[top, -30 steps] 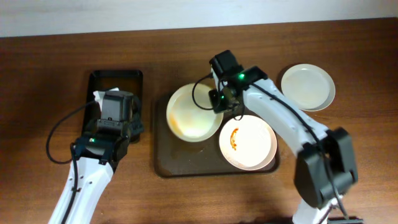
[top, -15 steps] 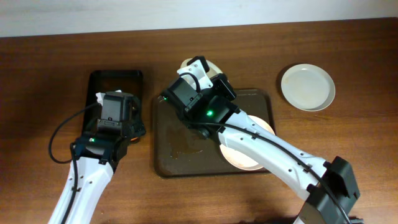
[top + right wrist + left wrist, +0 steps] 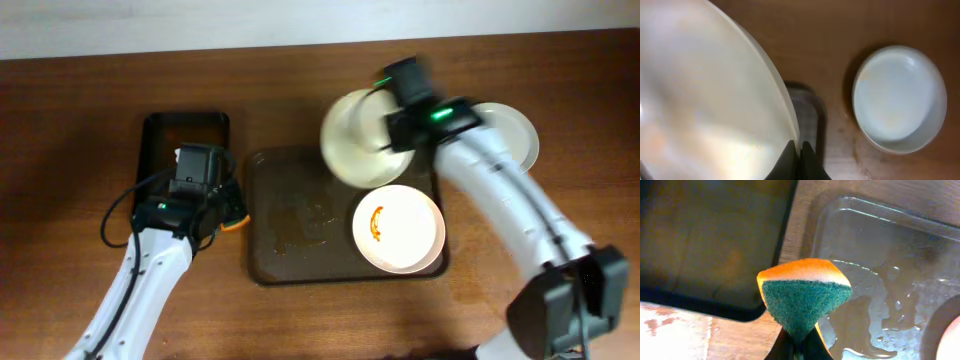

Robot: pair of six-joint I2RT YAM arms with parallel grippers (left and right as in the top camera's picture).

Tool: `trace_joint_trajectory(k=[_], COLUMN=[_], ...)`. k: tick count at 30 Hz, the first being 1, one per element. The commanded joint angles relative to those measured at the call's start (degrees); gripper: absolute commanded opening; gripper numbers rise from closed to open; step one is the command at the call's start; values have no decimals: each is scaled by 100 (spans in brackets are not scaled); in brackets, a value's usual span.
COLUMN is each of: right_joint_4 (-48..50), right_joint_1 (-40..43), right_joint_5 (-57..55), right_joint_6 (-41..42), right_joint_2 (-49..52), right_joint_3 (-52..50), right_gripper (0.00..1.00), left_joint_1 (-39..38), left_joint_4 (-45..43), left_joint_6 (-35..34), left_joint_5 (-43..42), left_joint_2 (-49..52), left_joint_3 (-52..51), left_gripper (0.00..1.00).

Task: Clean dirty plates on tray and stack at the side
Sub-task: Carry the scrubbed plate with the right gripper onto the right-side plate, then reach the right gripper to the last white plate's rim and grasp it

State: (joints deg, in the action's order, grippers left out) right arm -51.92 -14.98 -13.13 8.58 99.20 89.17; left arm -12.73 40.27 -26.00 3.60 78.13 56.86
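My right gripper [image 3: 392, 128] is shut on the rim of a cream plate [image 3: 360, 137] and holds it tilted above the far edge of the dark brown tray [image 3: 290, 230]; the rim sits between its fingers in the right wrist view [image 3: 796, 150]. A second plate [image 3: 398, 228] with an orange-red smear lies on the tray's right half. A third, clean plate [image 3: 512, 135] lies on the table at the right, also in the right wrist view [image 3: 900, 97]. My left gripper [image 3: 230, 212] is shut on an orange and green sponge [image 3: 805, 297] at the tray's left edge.
A smaller black tray [image 3: 185, 135] lies at the left on the wooden table. The brown tray's bare left half is wet [image 3: 880, 280]. A pale patch [image 3: 670, 330] shows at the lower left of the left wrist view.
My right arm has swung to the right, carrying the cream plate from over the tray's left part toward the clean plate. My left gripper has moved right with the sponge, off the black tray.
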Motion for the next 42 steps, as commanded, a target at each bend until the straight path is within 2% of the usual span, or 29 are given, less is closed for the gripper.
trace_joint_trajectory(k=[1,3,6,9,14,15,17,20,21,22,26,30,33,34,37,38,40,42], right_joint_4=[-142,-120,13,437,1102,1099,1078,756,472,72,-1298,-2116,-1716,-1366,-483,-236,372,328], right_joint_1=[1641,2968,4140,4433,4350,4341,4339,4339,4312,4253,3713,2597,1445,1088,363,280,304,420], right_joint_5=[1950,2321,2334,2323,2339,2404,3060,4308,5204,5678,5250,4006,2551,1967,658,470,555,1534], right_joint_6=[264,269,466,459,459,459,306,170,-328,-662,-844,-815,-841,-844,-844,-866,-1447,-1899], right_joint_2=[-225,-140,238,739,1473,1497,1497,1480,1449,1390,603,225,236,243,243,243,256,306], right_joint_3=[76,-24,-35,-35,-35,-35,-35,-33,-33,-33,-35,-94,-605,-828,-1414,-1569,-1867,-1888], right_gripper=[4,4,4,4,4,9,51,64,66,66,64,65,73,81,97,97,98,92], left_joint_1=[9,9,9,9,9,9,9,9,9,9,-2,-2,-2,-2,-2,-2,-2,-2], left_joint_4=[-271,-450,-549,-492,-490,-492,-511,-503,-505,-505,-507,-573,-551,-557,-551,-538,-509,-511], left_joint_6=[31,33,33,35,35,33,33,33,35,33,33,31,31,31,33,33,33,33], left_joint_5=[-396,-450,-452,-452,-450,-450,-450,-494,-494,-494,-581,-584,-651,-732,-732,-734,-730,-730], left_joint_2=[223,273,275,275,275,278,278,278,275,278,278,278,275,278,275,278,275,278], left_joint_3=[20,17,17,20,17,20,20,20,20,17,20,20,20,20,20,20,20,20], left_gripper=[0,0,0,0,0,0,0,0,0,0,0,0,0,0,0,0,0,0])
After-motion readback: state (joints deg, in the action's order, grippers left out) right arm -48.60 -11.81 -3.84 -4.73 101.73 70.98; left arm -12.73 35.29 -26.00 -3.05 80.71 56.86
